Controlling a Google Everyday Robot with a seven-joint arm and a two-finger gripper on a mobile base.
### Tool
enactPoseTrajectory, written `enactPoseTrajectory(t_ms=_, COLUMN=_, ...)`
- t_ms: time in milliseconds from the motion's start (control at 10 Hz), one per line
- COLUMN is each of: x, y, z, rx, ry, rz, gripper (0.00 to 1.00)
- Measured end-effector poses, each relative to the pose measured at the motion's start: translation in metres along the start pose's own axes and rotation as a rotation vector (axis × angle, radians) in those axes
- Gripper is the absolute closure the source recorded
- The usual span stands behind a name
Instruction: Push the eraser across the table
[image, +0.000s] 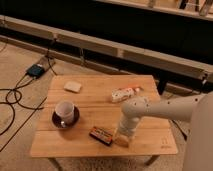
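Low against a dark wall with cables on the floor, the bamboo-topped surface carries the eraser near its front edge, and we see the gripper set down just beside the eraser's right end; whether it is wide or narrow we cannot tell. We judge the push to be under way, the next move calling for a steady leftward sweep. A cup on its saucer lies nearest the likely path, while the pale pad and white package stand well apart.
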Motion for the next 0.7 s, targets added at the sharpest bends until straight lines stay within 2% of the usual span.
enactPoseTrajectory(t_ms=700, x=-0.004, y=0.046, z=-0.001, rx=-0.028, ry=-0.009, rz=-0.05, gripper=0.35)
